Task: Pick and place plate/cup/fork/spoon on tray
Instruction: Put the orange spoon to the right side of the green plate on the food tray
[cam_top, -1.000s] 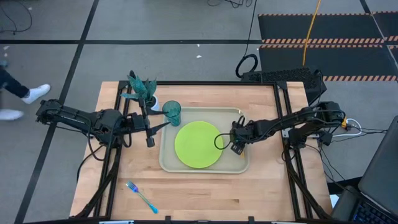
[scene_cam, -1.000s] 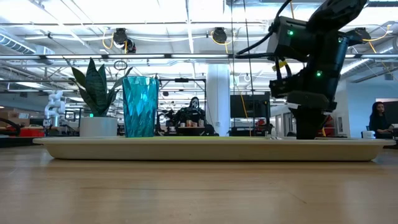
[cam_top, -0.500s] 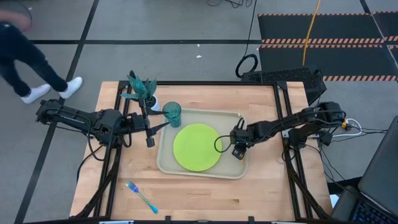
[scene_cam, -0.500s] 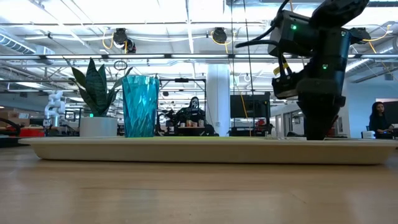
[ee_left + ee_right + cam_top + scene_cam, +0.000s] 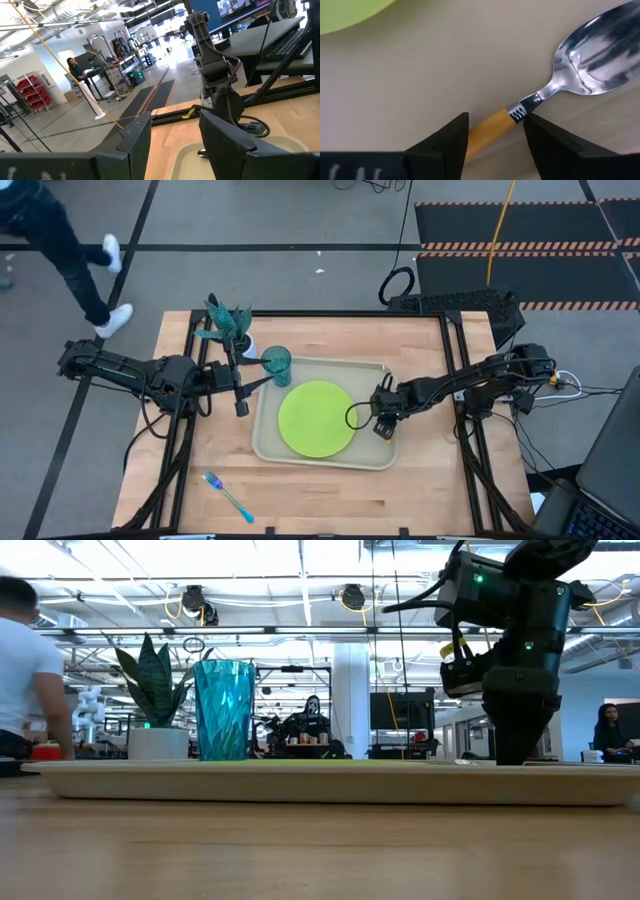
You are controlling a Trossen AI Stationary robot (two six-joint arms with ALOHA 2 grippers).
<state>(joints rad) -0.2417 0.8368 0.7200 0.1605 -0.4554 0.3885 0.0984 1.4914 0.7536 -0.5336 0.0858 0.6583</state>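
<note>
The lime-green plate (image 5: 316,418) lies on the beige tray (image 5: 268,442). The teal cup (image 5: 277,363) stands at the tray's far left corner and shows in the low view (image 5: 223,710). The spoon (image 5: 590,50) lies flat on the tray's floor at its right end. My right gripper (image 5: 383,424) is open and points down over the spoon, one finger on each side of the orange handle (image 5: 492,127). The fork (image 5: 228,495) lies on the table near the near left edge. My left gripper (image 5: 240,400) is open and empty beside the tray's left side. My right gripper comes from above, its open fingers (image 5: 451,139) across the spoon's handle, close to the metal collar (image 5: 517,113). The spoon rests flat on the tray. In the low view the fingers (image 5: 520,745) reach down inside the tray's rim. I cannot tell whether they touch the handle or the tray's floor.
A white pot with a green plant (image 5: 230,325) stands just beyond the cup at the far left. A person (image 5: 60,240) walks on the floor past the table's far left corner and shows in the low view (image 5: 25,670). Bare wood lies along the near edge.
My right gripper has gone a little toward the near edge. The tray has slid with it, its right end swinging toward the near edge and the whole tray shifting slightly left, carrying the plate. The person has walked along the floor at the left.
</note>
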